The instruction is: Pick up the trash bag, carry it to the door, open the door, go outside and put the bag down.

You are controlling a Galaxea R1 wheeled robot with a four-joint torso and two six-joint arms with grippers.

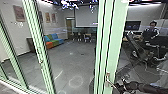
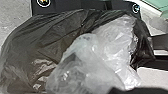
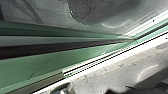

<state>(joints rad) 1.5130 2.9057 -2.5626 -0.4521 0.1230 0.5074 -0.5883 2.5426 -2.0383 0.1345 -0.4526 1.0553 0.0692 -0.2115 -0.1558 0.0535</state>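
Opening the door [image 1: 117, 45] seems the job; it needs soft moves. The right end effector [image 1: 119, 87] is near the handle [image 1: 108, 76], around one o'clock; the trash bag [image 2: 42, 40] is by the left one. I can't tell how open either is, or its grip.

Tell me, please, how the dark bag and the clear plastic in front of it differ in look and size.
The dark bag is brownish-black, while the clear plastic is whitish. In the left wrist view the dark bag spreads wider; the clear plastic takes up less room and hides part of it. Both look creased and shiny.
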